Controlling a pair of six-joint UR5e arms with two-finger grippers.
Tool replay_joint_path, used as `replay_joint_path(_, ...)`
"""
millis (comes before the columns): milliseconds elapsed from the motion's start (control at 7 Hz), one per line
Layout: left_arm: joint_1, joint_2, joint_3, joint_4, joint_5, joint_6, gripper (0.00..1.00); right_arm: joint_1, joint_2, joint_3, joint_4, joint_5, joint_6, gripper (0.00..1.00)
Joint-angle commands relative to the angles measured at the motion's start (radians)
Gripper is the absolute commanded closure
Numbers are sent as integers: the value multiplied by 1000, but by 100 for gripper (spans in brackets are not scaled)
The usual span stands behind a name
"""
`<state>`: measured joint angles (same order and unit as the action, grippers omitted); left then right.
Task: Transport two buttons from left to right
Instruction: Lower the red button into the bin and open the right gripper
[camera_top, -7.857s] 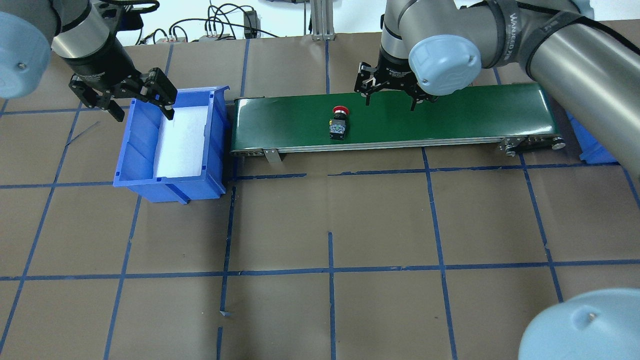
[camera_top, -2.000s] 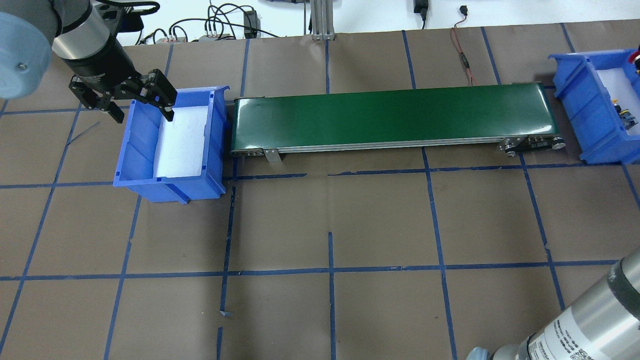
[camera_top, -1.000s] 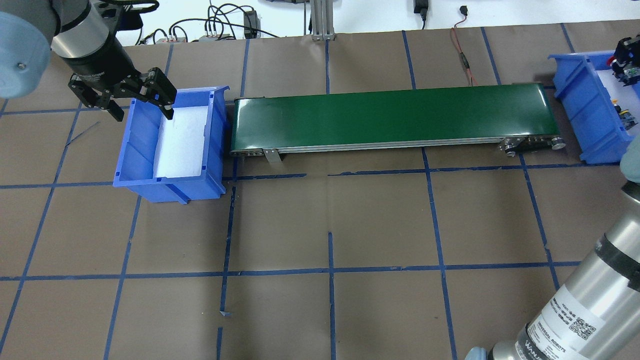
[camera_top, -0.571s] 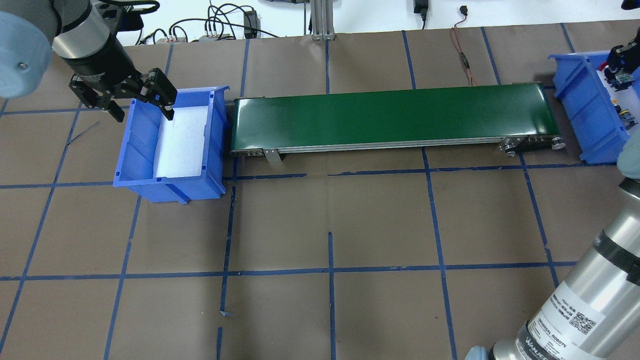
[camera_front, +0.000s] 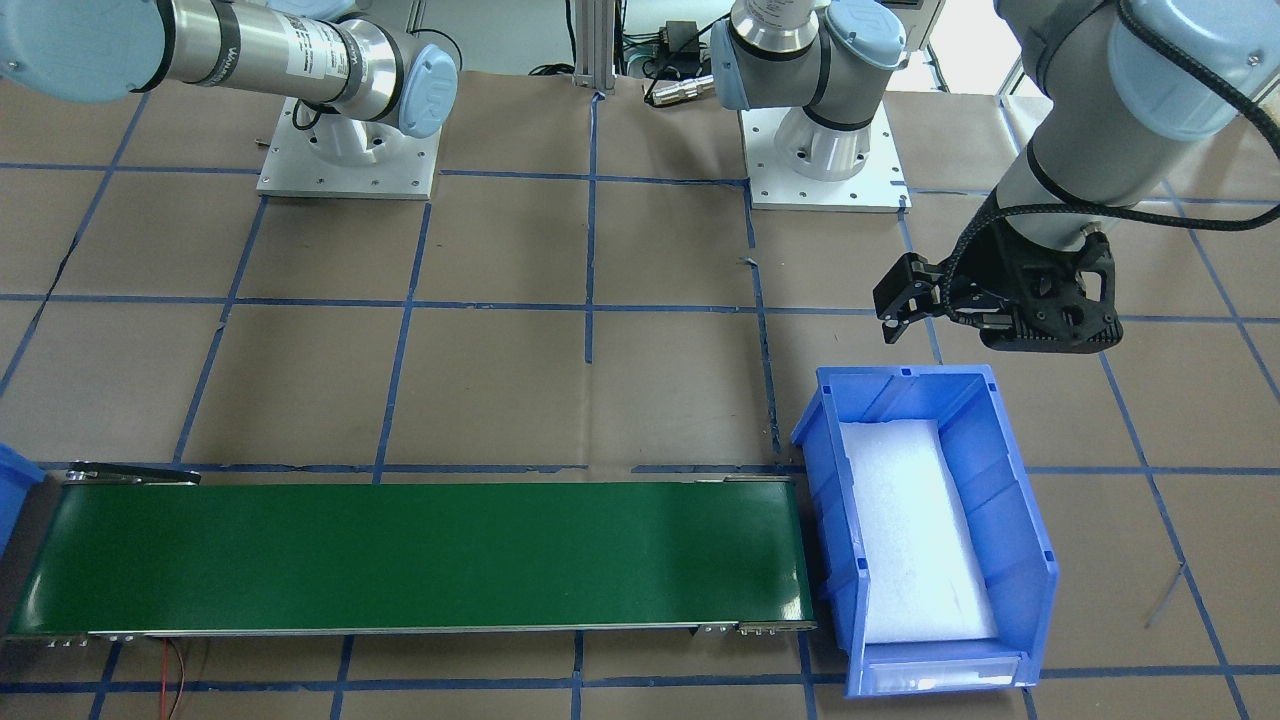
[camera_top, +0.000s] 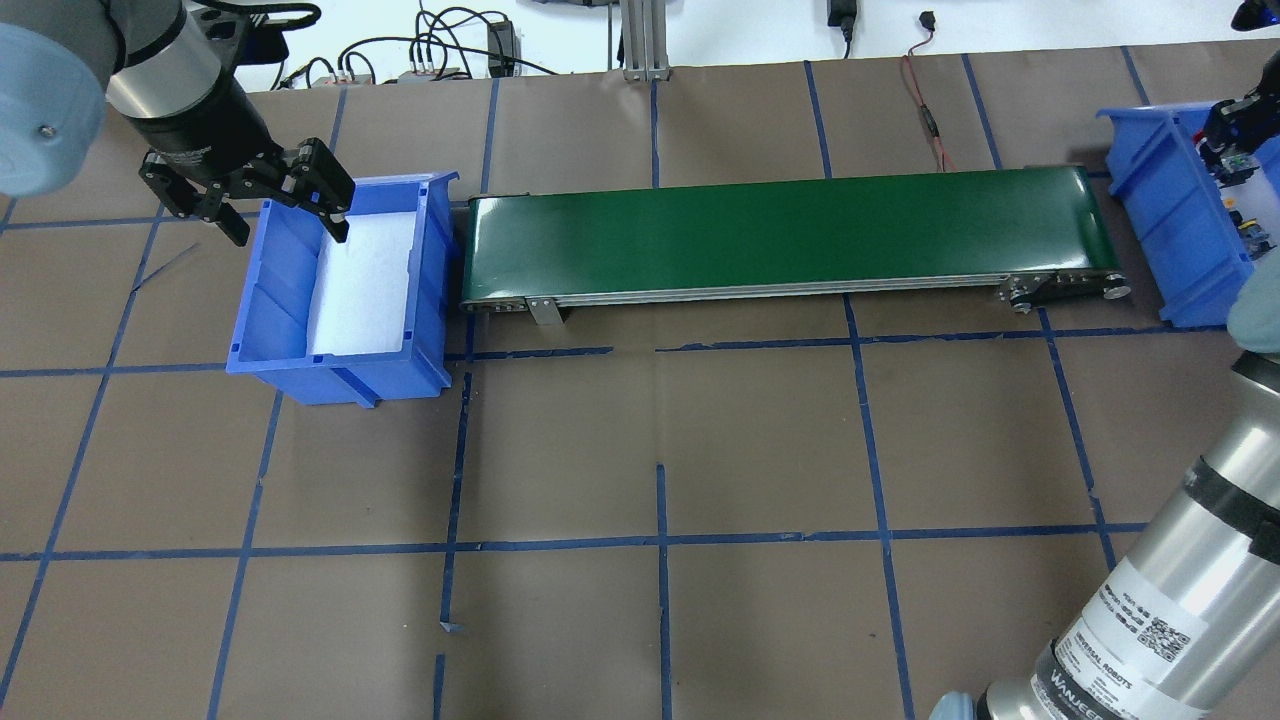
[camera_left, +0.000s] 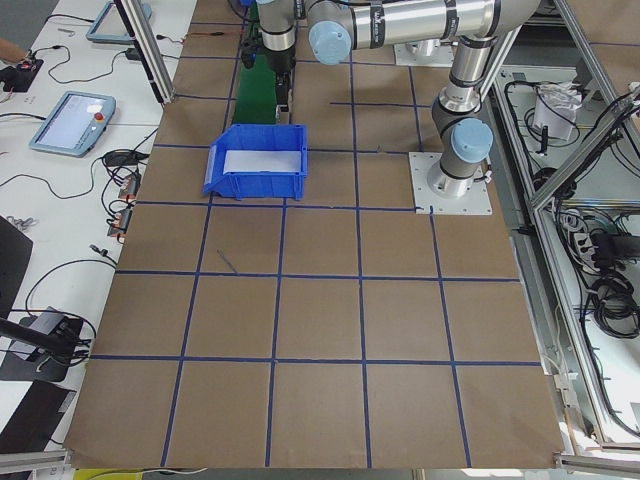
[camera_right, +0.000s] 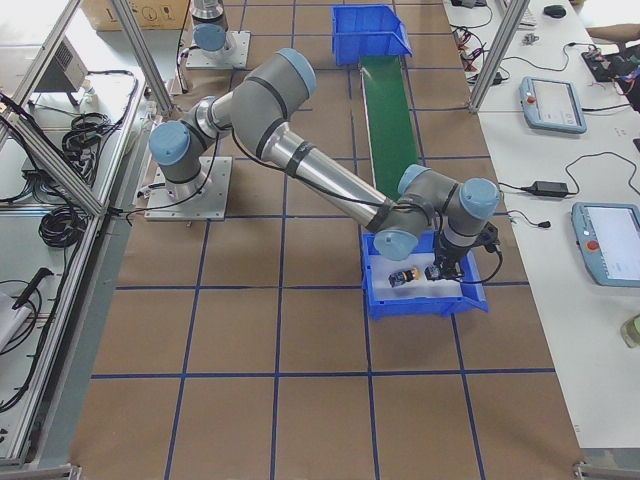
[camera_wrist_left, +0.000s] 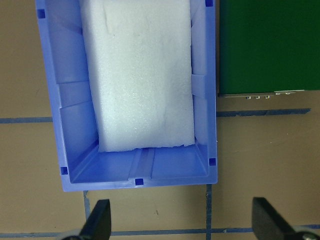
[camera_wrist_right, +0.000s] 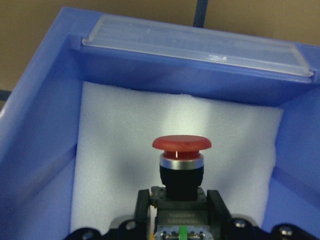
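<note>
While its fingers (camera_wrist_right: 142, 202) pinch the black body of the red mushroom-capped push-button (camera_wrist_right: 181, 160), the right gripper (camera_wrist_right: 178, 212) hangs over the white foam (camera_wrist_right: 115, 130) in a blue plastic bin (camera_wrist_right: 40, 125), low in its wrist view. The yellow-capped button (camera_right: 404, 277) lies on that foam; the left gripper (camera_wrist_left: 182, 225), fingers spread, hovers by the other blue bin (camera_wrist_left: 55, 125).

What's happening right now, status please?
Left end effector open, beside left bin. Right end effector shut on red button, over right bin; yellow button already inside. Nothing blocking.
</note>
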<state>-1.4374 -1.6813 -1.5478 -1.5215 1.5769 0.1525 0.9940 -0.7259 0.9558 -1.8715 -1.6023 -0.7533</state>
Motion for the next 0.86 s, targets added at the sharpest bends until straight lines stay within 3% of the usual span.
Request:
replay_joint_path(0,0,0,0,0,0,-1,0,0,0,0,6,1,0,54)
replay_joint_path(143,0,0,0,0,0,-1,0,0,0,0,11,1,0,46)
replay_joint_path(714,0,0,-2,0,0,-1,0,0,-6,-8,17,2,-4,45)
